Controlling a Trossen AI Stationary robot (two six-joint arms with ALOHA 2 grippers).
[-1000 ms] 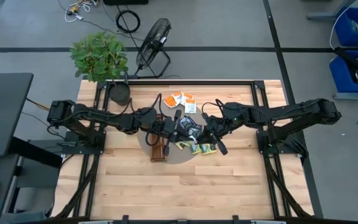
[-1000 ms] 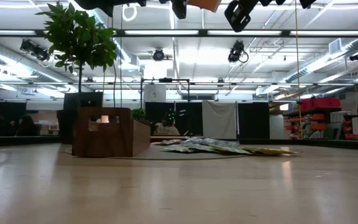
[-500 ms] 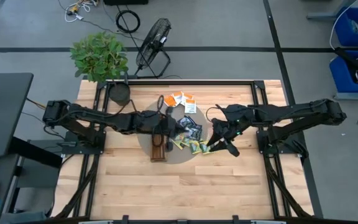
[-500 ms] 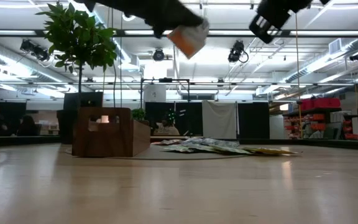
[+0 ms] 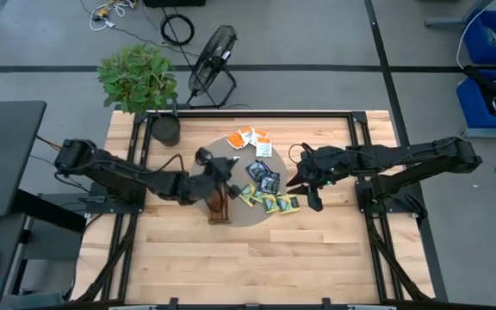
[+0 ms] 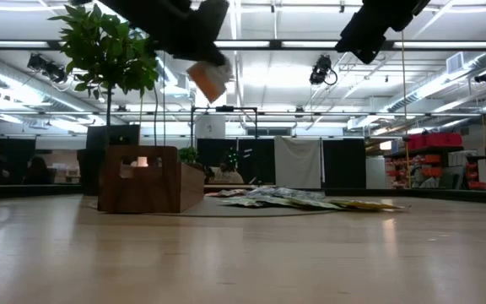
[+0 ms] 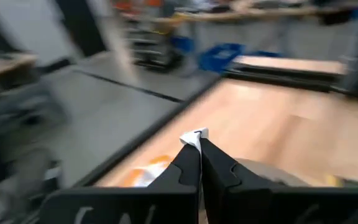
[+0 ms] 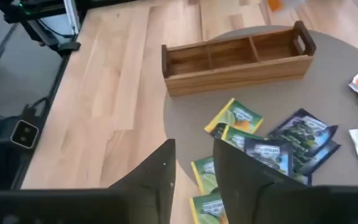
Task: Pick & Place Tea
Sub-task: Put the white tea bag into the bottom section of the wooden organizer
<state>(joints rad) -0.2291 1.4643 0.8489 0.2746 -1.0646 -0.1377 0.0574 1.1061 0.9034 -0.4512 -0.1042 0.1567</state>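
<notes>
Tea sachets lie on a round grey mat (image 5: 246,219): orange-and-white ones (image 5: 252,139) at the far side, dark blue ones (image 5: 265,176) in the middle, yellow-green ones (image 5: 274,204) nearer. A long wooden tray (image 5: 220,205) with compartments rests on the mat's left part. My left gripper (image 5: 222,170) is above the tray's far end, shut on an orange-and-white sachet (image 6: 209,78). Right of the sachet pile and high above the table, my right gripper (image 8: 194,163) is open with nothing between its fingers. My left gripper pinches the orange-and-white sachet between its two fingers, which reach over from the table's left. A white edge (image 7: 194,135) pokes out past the fingertips. The sachet hangs tilted below the fingers (image 6: 194,46), lifted clear, high above the tray.
A potted plant (image 5: 140,77) stands at the table's far left corner, with a floor fan (image 5: 213,53) behind the table. Bare wood (image 5: 257,258) stretches from the mat to the near edge.
My left gripper has carried the sachet toward the table's left and downward, tipping from pointing down to nearly level; the sachet has stayed in its hold. My right gripper has drawn back from it toward the table's right edge.
</notes>
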